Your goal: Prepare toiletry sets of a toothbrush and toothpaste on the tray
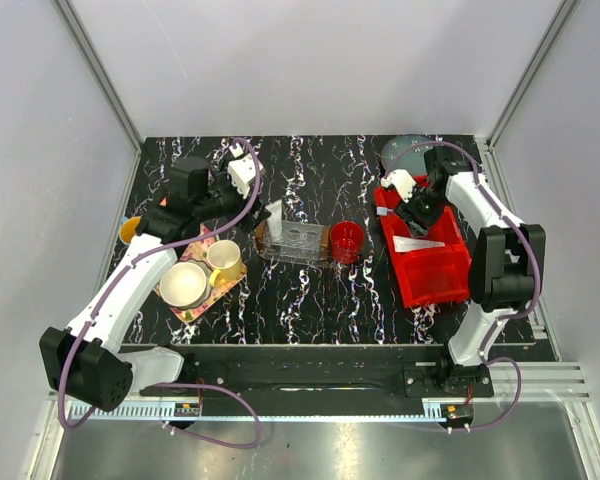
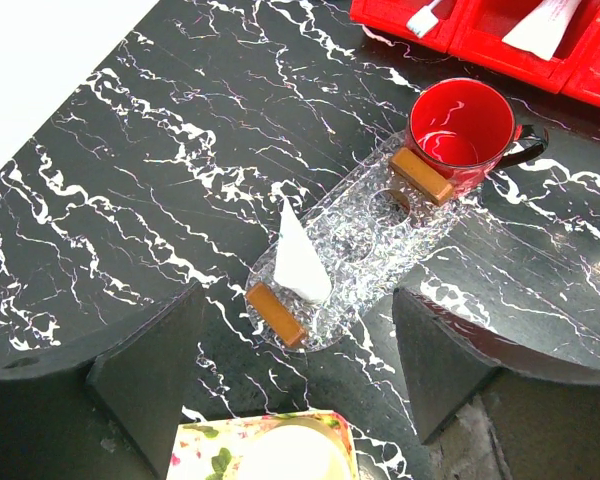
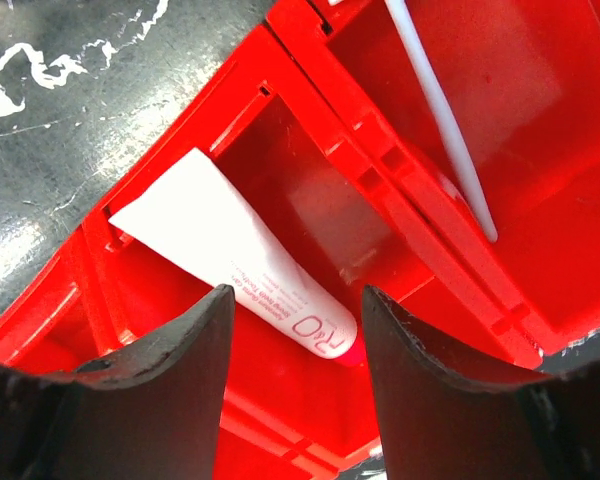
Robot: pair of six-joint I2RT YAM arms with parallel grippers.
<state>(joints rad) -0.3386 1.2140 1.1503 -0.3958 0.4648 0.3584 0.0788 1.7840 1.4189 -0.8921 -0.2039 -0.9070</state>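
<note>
Hovering with jaws apart, the right gripper (image 3: 298,300) straddles the cap end of a toothpaste tube (image 3: 230,250) lying in the red bin (image 3: 380,160). Light, soft and slick, it probably pinches best near that firmer cap. The left gripper (image 2: 298,293) hangs spread and empty over the clear tray (image 2: 380,225), where a second tube (image 2: 298,260) leans.

Bright, even light from overhead falls on the black marbled table (image 1: 310,300), casting only faint, short shadows and nearly washing out the pale walls (image 1: 40,150). In the left wrist view, the upper left corner burns out to white and the clear tray (image 2: 380,235) sparkles with small glints. The left gripper (image 2: 298,293) looms dark and soft-edged. In the right wrist view, the red bin (image 3: 380,170) glows oversaturated and print on the toothpaste (image 3: 230,260) reads sharp. The right gripper (image 3: 298,295) is dim and blurred.
</note>
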